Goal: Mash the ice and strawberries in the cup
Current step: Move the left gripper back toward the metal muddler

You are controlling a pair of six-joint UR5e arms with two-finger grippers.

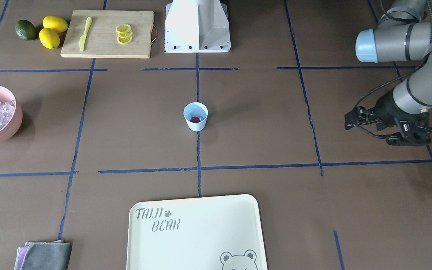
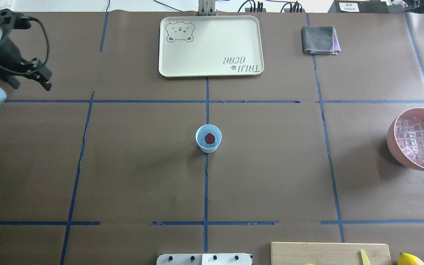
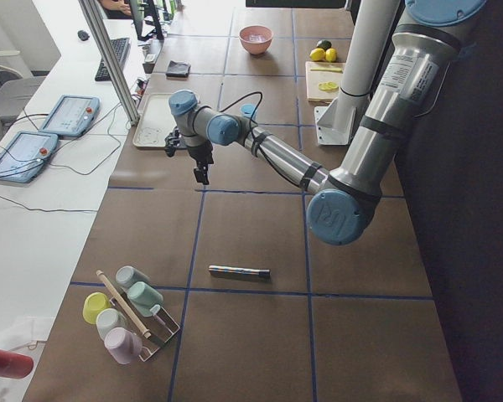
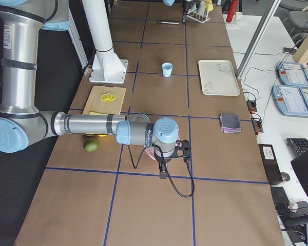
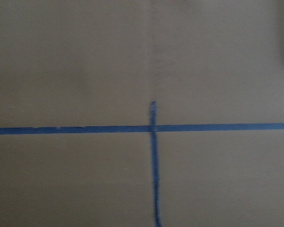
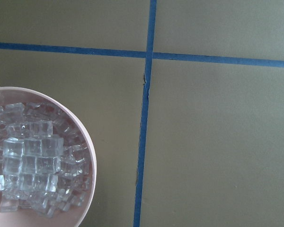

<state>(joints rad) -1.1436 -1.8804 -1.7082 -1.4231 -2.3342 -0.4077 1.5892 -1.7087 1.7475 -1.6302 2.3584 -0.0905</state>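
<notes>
Cup (image 2: 208, 138) sits upright at worktop (image 2: 123, 165) centre, right on the middle tape line. One strawberry (image 2: 209, 138) is in the bottom of it, whole as far as I can see. I see no ice in the cup from either the overhead or the front view. All the ice (image 2: 416, 141) I can see is heaped in the pink bowl (image 2: 392, 143) at the robot's right edge, well apart from the cup. So my read is: berry loaded, ice transfer not done, mashing not started, early in the task. Right tool (image 4: 164, 173) hangs just beside the bowl. Its wrist cam looks straight down on the bowl's near rim and cubes, but no fingers are in shot. It only shows in the right side view, but it is open and holding nothing. Left tool (image 3: 201, 173) hovers over bare worktop far out on the robot's left, pointing down, well clear of the cup. I see nothing in it, and the jaws stand wide apart. Its wrist cam shows only tape lines. A metal rod with a black end lies on the worktop at the left end, possibly the masher. Remaining, as I judge it: cubes into the cup, fetch a masher, crush.
</notes>
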